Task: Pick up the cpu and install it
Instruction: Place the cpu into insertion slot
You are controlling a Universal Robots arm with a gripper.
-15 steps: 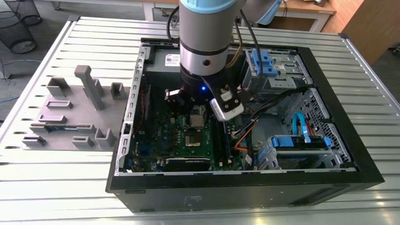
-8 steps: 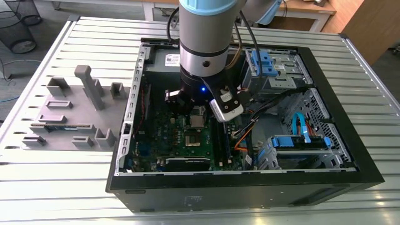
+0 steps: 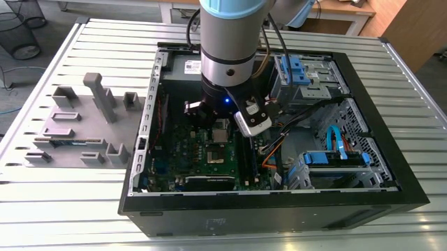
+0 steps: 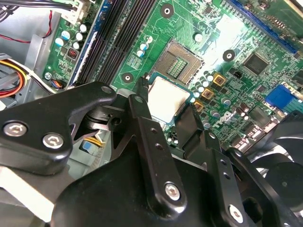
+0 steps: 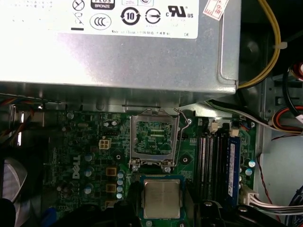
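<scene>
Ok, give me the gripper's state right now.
The gripper: closed on the small, flat, square, silver-topped cpu.

Your exterior view looks down steeply from high over the bench (image 3: 84, 47), far enough off to take in the whole open computer case (image 3: 279, 217) and the arm (image 3: 231, 31). Both wrist views sit close over the motherboard (image 5: 80, 156). The first looks nearly straight down past the hand (image 5: 162, 210), while the second slants across its fingers (image 4: 142, 123). They share the cpu (image 5: 162, 198) and the open socket (image 5: 154, 137) just beyond the hand.

Open PC case (image 3: 279, 214) on slatted table (image 3: 70, 219); grey fixture tray (image 3: 77, 128) beside
</scene>
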